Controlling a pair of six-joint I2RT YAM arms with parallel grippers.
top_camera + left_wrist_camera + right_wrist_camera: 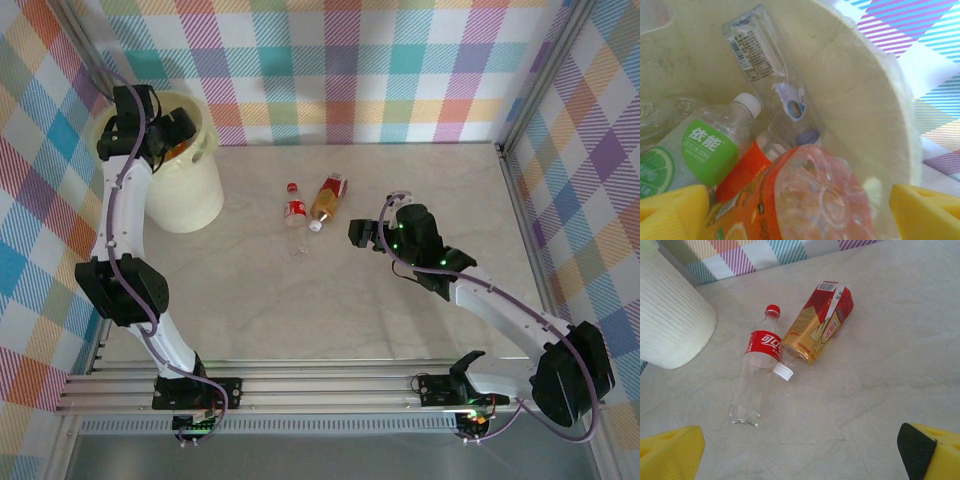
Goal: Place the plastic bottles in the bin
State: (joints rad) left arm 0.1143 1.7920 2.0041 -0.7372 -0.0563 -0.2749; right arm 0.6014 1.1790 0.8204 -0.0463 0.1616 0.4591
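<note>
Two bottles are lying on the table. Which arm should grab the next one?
Right. The right gripper is open and close to the red-capped bottle and the gold-labelled bottle; the left gripper is over the bin, away from them.

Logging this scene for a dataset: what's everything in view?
bin: one, cream, table's far left
green-labelled bottle: one, in the bin
clear bottle: one, barcode label, in the bin
orange-labelled bottle: one, over the bin
red-labelled bottle: one, clear, mid-table
gold-labelled bottle: one, white cap, beside it
table: one, pale marbled
checked walls: multicoloured, around the table
left gripper: yellow fingers flanking the orange-labelled bottle
right gripper: yellow fingers, open, near the mid-table bottles
</note>
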